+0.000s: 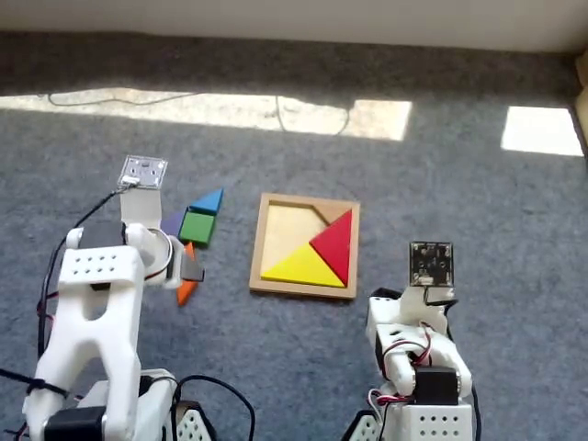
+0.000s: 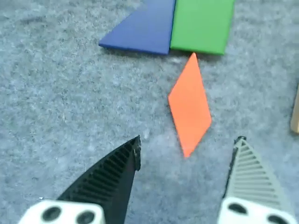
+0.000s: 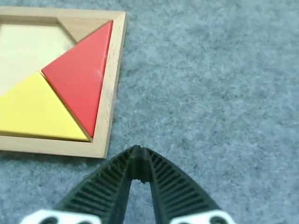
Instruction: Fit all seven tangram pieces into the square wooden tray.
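Since the orange piece [image 2: 189, 105] on the table [image 2: 56, 102] beside the green square [image 2: 201, 23] looks thin, stiff and light, pinch its long edges; left pincer [image 2: 188, 140] stands apart flanking its tip, right pincer [image 3: 140, 151] closed near the tray [image 3: 112, 112].

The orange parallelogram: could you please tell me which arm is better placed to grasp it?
Left, probably: the left pincer stands open at the orange parallelogram, while the right pincer sits shut beside the wooden tray.

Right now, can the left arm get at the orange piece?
Probably yes. The left gripper is open, the near tip of the orange piece lies between its fingertips, and the blue piece and green piece sit beyond it, out of the way.
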Robot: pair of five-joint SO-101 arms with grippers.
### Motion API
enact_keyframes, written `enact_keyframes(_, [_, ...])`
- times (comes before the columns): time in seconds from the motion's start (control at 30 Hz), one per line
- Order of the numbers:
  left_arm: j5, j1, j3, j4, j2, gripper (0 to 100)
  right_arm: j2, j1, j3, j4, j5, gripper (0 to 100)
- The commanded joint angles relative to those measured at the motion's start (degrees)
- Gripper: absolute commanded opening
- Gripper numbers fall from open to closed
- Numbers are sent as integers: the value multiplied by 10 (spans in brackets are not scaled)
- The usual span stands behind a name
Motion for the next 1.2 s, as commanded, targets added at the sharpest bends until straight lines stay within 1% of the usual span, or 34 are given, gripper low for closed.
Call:
enact_keyframes(0.0, [11,9,-44,-59,12,302,-8,6,87,0,0,6])
enact_keyframes(0.23, [-49,55,-127,-68,16,301,-8,6,87,0,0,6])
enact_keyframes(0.33, [-84,69,-173,-66,46,277,-8,6,87,0,0,6])
enact_keyframes(0.63, [-217,97,-392,44,258,267,-8,6,87,0,0,6])
enact_keyframes(0.87, [-304,123,-506,80,388,267,-8,6,87,0,0,6])
enact_keyframes(1.03, [-333,122,-552,79,446,264,-8,6,87,0,0,6])
enact_keyframes(1.17, [-331,109,-558,80,469,263,-8,6,87,0,0,6])
